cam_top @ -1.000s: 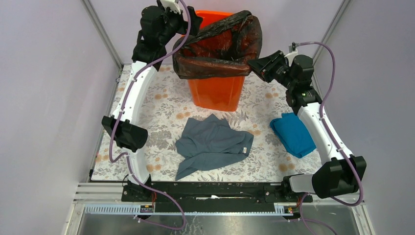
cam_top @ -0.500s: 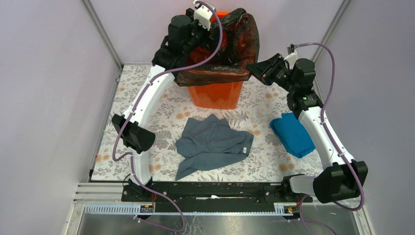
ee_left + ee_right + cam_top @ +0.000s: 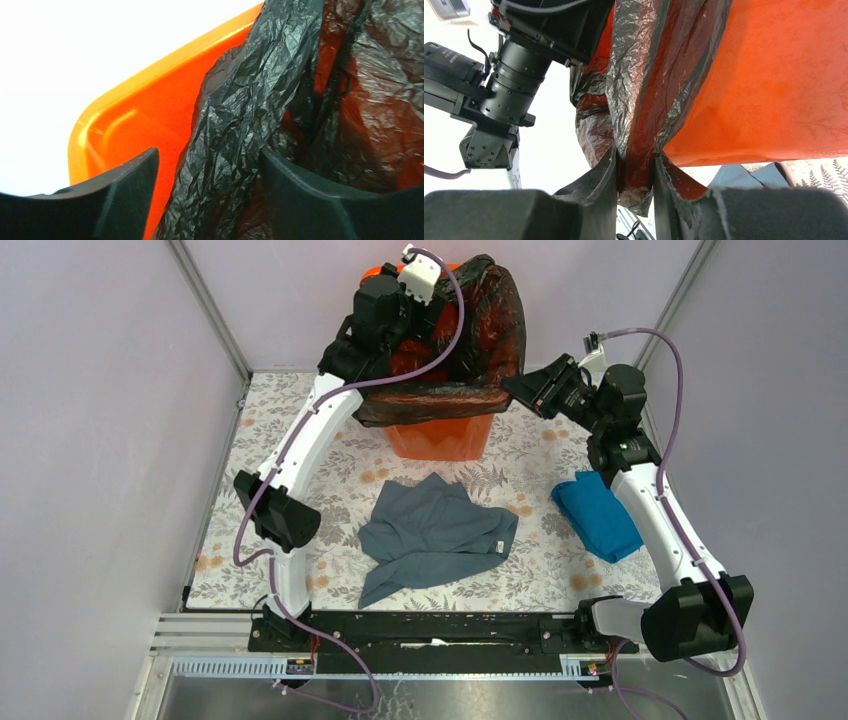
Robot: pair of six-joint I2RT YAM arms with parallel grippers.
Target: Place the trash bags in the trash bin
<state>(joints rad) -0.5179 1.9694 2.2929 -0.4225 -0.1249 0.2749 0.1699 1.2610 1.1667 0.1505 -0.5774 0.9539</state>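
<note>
Floral table (image 3: 340,465), trash bag (image 3: 490,320) over bin (image 3: 440,438)

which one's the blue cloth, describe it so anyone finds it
Find the tall orange bin at the table's far end, then look nearer and right, beside the right arm. The blue cloth lies there, folded and bright blue, unlike the crumpled grey cloth mid-table.

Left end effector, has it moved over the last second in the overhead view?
Yes. The left end effector shifted slightly and turned, staying at the trash bin's left rim, now straddling a fold of the trash bag.
</note>
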